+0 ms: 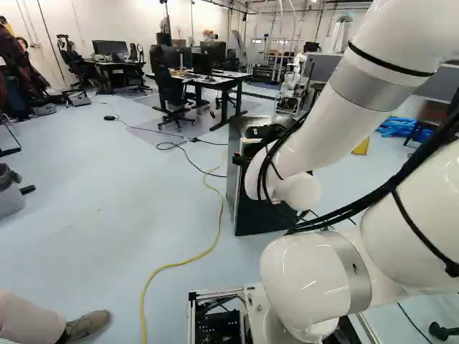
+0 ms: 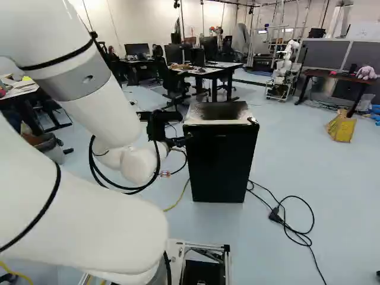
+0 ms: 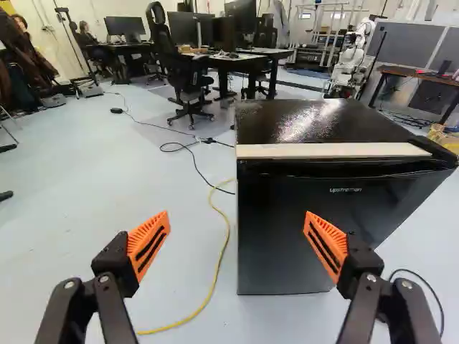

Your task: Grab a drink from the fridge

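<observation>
Right base view: upright fridge [image 2: 218,114], long axis vertical, door [image 2: 221,163] facing the camera, end effector [image 2: 165,126] open.

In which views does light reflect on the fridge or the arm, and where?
Wrist view: a bright patch of glare on top of the fridge; right base view: a pale sheen on that top, above a nearly black front; left base view: highlights on the white arm.
</observation>
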{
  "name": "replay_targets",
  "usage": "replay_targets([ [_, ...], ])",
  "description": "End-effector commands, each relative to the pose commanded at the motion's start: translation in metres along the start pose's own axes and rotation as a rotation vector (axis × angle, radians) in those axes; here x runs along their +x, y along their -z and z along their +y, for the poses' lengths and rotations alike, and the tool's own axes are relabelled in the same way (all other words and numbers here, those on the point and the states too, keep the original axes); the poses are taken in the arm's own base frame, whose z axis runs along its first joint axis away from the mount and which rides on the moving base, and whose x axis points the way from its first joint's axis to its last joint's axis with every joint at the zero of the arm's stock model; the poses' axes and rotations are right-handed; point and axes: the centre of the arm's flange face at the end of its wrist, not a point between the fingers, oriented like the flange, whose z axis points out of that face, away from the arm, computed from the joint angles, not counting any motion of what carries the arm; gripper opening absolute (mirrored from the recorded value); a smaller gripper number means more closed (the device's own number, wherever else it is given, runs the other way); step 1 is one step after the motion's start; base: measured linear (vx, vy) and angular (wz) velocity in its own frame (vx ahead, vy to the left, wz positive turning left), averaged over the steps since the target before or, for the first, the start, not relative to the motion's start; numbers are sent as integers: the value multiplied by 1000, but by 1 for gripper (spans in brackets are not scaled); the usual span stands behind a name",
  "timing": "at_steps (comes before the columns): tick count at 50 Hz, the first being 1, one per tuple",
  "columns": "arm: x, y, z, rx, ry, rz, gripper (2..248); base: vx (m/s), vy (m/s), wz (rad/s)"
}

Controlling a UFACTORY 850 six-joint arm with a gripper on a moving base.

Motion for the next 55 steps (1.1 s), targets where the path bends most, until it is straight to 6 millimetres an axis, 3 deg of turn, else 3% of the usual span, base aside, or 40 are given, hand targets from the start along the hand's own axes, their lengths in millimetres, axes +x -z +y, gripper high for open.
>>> replay_targets([
  [20, 6, -11, -4, -27, -36, -3, 247, 0, 0, 0],
  [55, 18, -26, -31, -52, -108, 69, 247, 0, 0, 0],
])
